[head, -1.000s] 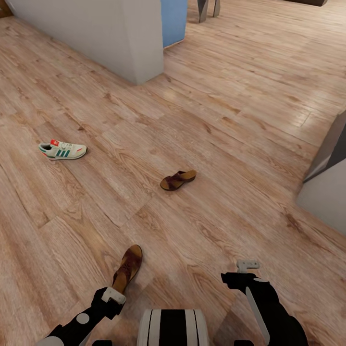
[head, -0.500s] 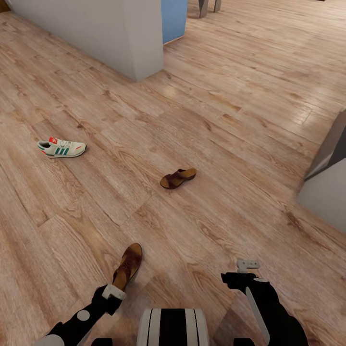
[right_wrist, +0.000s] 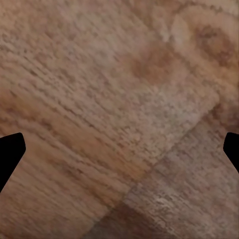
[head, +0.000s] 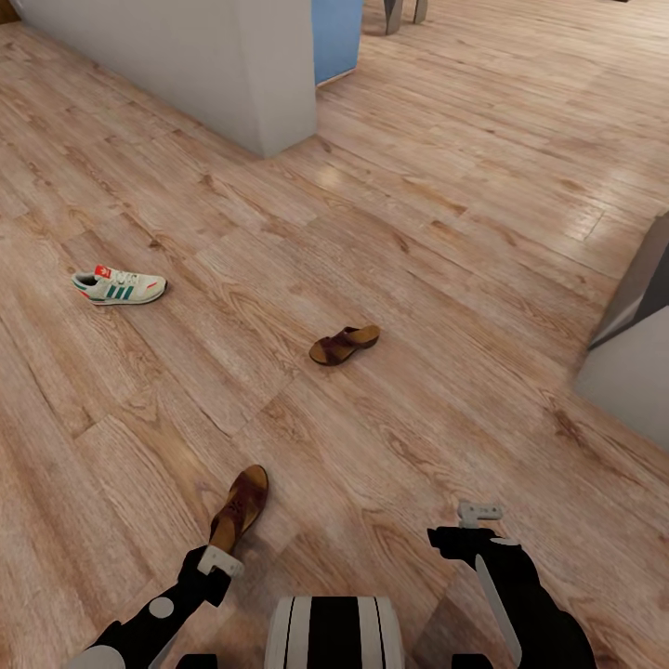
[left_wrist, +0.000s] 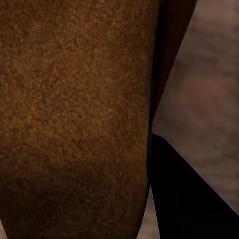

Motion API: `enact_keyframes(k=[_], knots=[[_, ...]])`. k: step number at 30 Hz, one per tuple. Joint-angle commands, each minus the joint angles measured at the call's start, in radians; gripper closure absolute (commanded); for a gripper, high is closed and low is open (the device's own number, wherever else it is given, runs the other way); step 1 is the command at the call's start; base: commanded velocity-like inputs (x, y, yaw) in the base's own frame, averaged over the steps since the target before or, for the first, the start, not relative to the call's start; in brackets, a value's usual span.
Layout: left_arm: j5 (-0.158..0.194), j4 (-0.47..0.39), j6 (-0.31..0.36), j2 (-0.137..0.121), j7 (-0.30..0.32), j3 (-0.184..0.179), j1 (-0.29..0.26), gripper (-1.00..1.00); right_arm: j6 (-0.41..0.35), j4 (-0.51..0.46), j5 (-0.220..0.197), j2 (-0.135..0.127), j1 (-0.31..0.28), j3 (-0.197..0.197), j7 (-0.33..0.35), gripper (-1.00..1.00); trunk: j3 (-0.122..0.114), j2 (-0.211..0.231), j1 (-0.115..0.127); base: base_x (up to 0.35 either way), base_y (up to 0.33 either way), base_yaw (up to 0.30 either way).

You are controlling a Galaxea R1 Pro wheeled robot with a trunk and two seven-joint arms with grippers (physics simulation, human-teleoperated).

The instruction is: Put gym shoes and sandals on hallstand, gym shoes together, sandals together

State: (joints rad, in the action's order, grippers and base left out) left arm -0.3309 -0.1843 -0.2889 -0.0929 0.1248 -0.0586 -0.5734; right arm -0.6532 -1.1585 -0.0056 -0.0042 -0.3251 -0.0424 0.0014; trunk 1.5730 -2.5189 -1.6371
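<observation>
The corridor floor [head: 446, 279] is light brown wood planks with lots of grain.

One gym shoe [head: 119, 285] lies on its own at about 10 o'clock in the head view, far from the robot. It is white with green stripes on its side and a red-orange patch on the tongue. There may be writing on that patch, but it is too small to read.

One sandal [head: 344, 345] lies near the middle of the floor, a little toward 12 o'clock from the robot. It is dark brown with a tan footbed.

The other sandal [head: 239, 506] lies close to the robot at about 7 o'clock. Its heel end is right at the left gripper [head: 216, 563]. In the left wrist view the brown footbed [left_wrist: 74, 119] is very close up, with one dark finger [left_wrist: 184, 199] just beside its edge. The left gripper is holding the sandal.

The right gripper [head: 478, 511] hangs over bare floor at about 5 o'clock. In the right wrist view its two black fingertips [right_wrist: 10, 152] are spread far apart with nothing between them but wood.

A pale wall corner [head: 242, 74] stands at 11 o'clock, with a blue panel [head: 336, 37] just behind it. A grey-white block [head: 632, 372] sits at 3 o'clock.
</observation>
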Motion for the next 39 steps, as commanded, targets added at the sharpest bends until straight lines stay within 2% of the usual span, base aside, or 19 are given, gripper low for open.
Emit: enact_keyframes(k=[1, 9, 25, 29, 31, 32, 35, 36, 39], knots=[[-0.002, 0.0, -0.003, -0.001, -0.001, -0.006, 0.0, 1.0, -0.005, -0.001, -0.001, 0.0, 0.0, 0.0, 0.0, -1.0, 0.001, 0.0, 0.0, 0.0, 0.0, 0.0], [-0.002, -0.007, -0.003, -0.001, -0.001, -0.006, 0.0, 1.0, -0.005, -0.001, -0.001, 0.0, 0.0, -0.001, 0.0, -1.0, 0.001, 0.0, 0.0, 0.0, 0.0, 0.0], [0.0, -0.066, 0.005, 0.001, 0.001, -0.004, 0.0, 1.0, -0.005, -0.001, -0.001, 0.0, 0.0, 0.001, 0.0, -1.0, -0.061, 0.004, 0.007, 0.0, 0.0, 0.0], [0.008, -0.216, 0.185, 0.019, 0.002, -0.003, 0.0, 1.0, -0.003, -0.001, 0.0, 0.0, 0.004, 0.002, 0.0, -1.0, -0.077, 0.004, 0.009, 0.0, 0.0, 0.0], [0.009, -0.258, 0.229, 0.026, 0.003, -0.003, 0.0, 1.0, -0.003, -0.001, 0.0, 0.0, 0.004, 0.002, 0.0, -1.0, -0.085, 0.005, 0.01, 0.0, 0.0, 0.0], [0.078, -0.523, 0.424, 0.093, 0.004, -0.003, 0.0, 1.0, -0.002, -0.005, 0.004, 0.0, 0.004, 0.002, 0.0, -1.0, -0.088, 0.005, 0.011, 0.0, 0.0, 0.0], [0.149, -0.63, 0.514, 0.118, 0.004, -0.004, 0.0, 1.0, -0.001, -0.014, 0.008, 0.002, 0.004, 0.004, -0.005, -1.0, -0.102, 0.006, 0.012, 0.0, 0.0, 0.0], [0.183, -0.697, 0.561, 0.134, 0.004, -0.007, 0.0, 1.0, 0.0, -0.061, 0.01, 0.004, 0.004, 0.006, -0.007, -1.0, -0.107, 0.006, 0.012, 0.0, 0.0, 0.0], [0.191, -0.714, 0.572, 0.147, 0.004, -0.007, 0.0, 1.0, 0.0, -0.078, 0.01, 0.004, 0.004, 0.009, -0.008, -1.0, -0.123, 0.007, 0.014, 0.0, 0.0, 0.0]])
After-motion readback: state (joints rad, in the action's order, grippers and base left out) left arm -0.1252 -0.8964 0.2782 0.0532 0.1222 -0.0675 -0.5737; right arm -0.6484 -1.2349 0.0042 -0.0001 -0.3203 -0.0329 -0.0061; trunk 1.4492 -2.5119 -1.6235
